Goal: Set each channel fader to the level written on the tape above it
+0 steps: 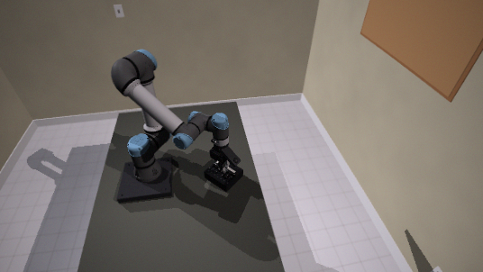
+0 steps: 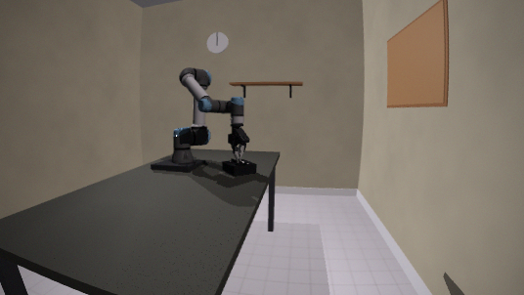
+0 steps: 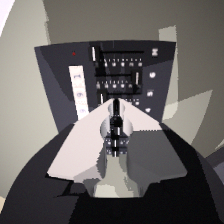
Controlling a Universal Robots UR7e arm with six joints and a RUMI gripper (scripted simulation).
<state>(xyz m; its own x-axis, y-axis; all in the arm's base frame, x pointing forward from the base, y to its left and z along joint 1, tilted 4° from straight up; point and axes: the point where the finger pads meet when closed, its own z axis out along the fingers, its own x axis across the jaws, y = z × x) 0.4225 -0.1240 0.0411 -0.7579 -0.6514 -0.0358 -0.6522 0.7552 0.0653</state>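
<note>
The lighting desk [image 1: 228, 185] [image 2: 240, 170] [image 3: 56, 85] is a black box on the table. In the wrist view a white tape strip [image 3: 78, 85] with blurred, sideways digits runs down its left side. The master fader cap [image 3: 94, 54], in the row marked M, stands at the left end of its slot. The row 6 fader cap [image 3: 137, 78] stands near the right end. The row 5 fader cap [image 3: 102, 97] stands near the left end. My gripper [image 1: 224, 169] [image 2: 239, 160] [image 3: 116, 100] is shut, pointing down at the desk. Its fingers hide much of the row marked 4 and the rows below.
The desk stands near the edge of the dark table [image 1: 180, 243] [image 2: 122, 225]. The arm's base plate [image 1: 146, 194] [image 2: 171, 166] is left of it in the top and exterior views. A wall shelf [image 2: 266, 83] and an orange board [image 1: 423, 45] [image 2: 416, 63] hang on the walls.
</note>
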